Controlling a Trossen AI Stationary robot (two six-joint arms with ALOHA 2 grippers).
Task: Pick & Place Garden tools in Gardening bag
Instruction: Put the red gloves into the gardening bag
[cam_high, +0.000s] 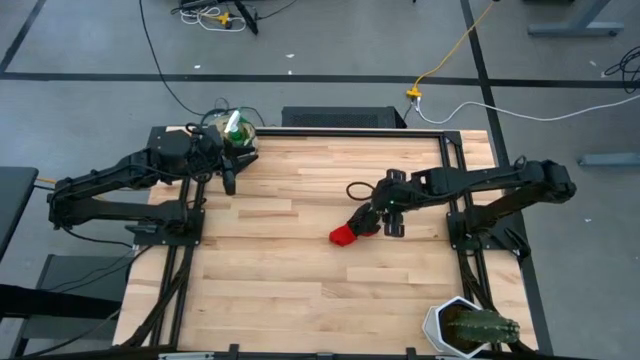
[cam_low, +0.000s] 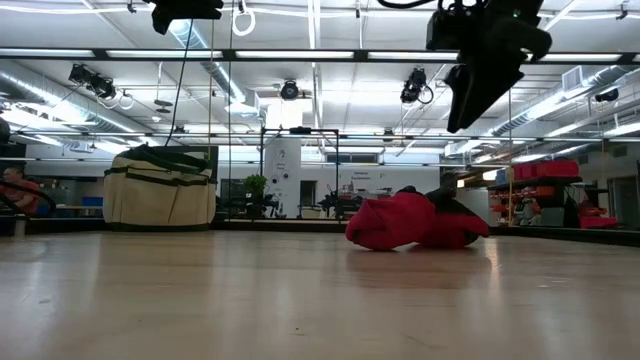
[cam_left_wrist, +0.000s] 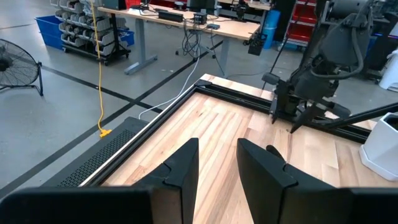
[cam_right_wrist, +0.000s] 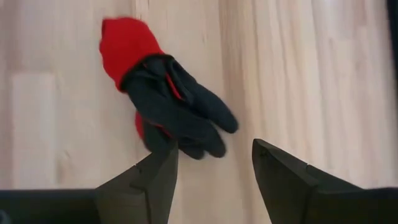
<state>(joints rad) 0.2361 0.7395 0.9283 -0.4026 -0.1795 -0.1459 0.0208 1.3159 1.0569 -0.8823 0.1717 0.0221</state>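
A red-and-black glove (cam_high: 347, 233) lies crumpled on the wooden table, right of the middle; it also shows in the low view (cam_low: 415, 220) and the right wrist view (cam_right_wrist: 165, 93). My right gripper (cam_high: 383, 222) hangs open well above it (cam_low: 465, 115), pointing steeply down, its fingertips (cam_right_wrist: 214, 168) over the glove's black finger end. The beige gardening bag with green trim (cam_high: 238, 136) stands at the far left corner (cam_low: 160, 188), with something green showing in its top. My left gripper (cam_high: 228, 178) waits partly closed beside the bag, raised, with nothing between its fingers (cam_left_wrist: 217, 162).
A white pot with a green cactus (cam_high: 470, 328) stands at the table's near right corner and shows in the left wrist view (cam_left_wrist: 380, 146). A black frame rail (cam_high: 340, 128) runs along the table's far edge. Bare wood lies between the glove and the bag.
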